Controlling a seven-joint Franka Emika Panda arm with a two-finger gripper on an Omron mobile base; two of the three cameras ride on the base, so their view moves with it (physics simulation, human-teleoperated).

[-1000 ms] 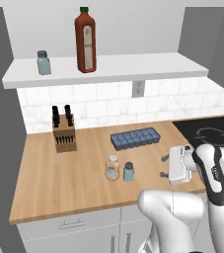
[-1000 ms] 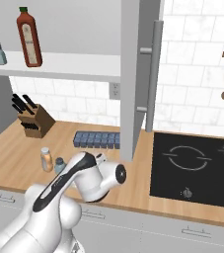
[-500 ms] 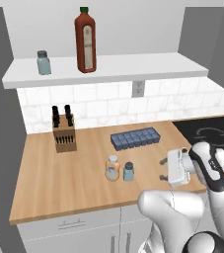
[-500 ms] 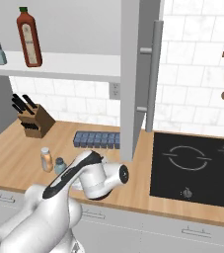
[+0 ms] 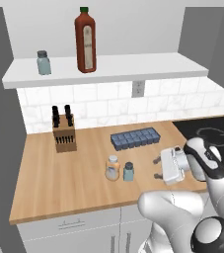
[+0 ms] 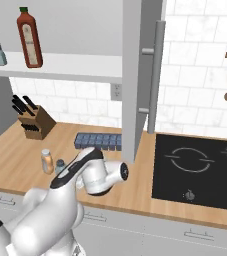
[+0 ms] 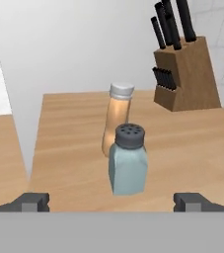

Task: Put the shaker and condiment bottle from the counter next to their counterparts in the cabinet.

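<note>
The shaker is standing upright on the wooden worktop, its long axis vertical and its dark perforated cap facing up; in the hand view it is sitting between the two finger tips but well ahead of them, untouched. The condiment bottle is standing upright just behind it in that view, pale cap up, the two very close together; whether they are touching is not clear. From the left base view the pair are standing side by side, the condiment bottle to the left of the shaker. The gripper is hovering low over the worktop to the right of them, pointing sideways toward them, its jaws standing wide apart and holding nothing. Up on the cabinet shelf the counterparts are standing upright and apart: the second teal shaker at the left, the tall red bottle with green cap to its right. A knife block is holding dark-handled knives near the tiled wall, and a dark blue compartmented tray is lying behind the two small bottles.
</note>
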